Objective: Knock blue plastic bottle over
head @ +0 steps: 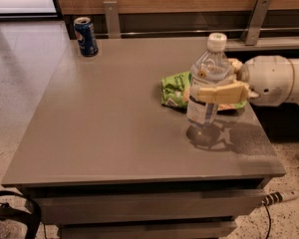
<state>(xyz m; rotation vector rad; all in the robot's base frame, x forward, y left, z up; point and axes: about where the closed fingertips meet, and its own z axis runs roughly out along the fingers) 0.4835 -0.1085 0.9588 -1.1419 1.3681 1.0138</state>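
The blue plastic bottle [205,86], clear with a white cap and a pale label, is at the right of the grey table [114,128]. It leans slightly, cap to the right, and its base seems to hang just above its shadow on the tabletop. My gripper [209,81] reaches in from the right on a white arm [274,81]. It is shut on the bottle's middle, with one tan finger [222,92] across the front and the other behind it.
A short blue soda can [85,36] stands at the table's far left corner. A green snack bag [175,88] lies just behind and left of the bottle. A wooden bench with metal brackets [254,14] runs along the far side. A cable lies on the floor [279,198] at the lower right.
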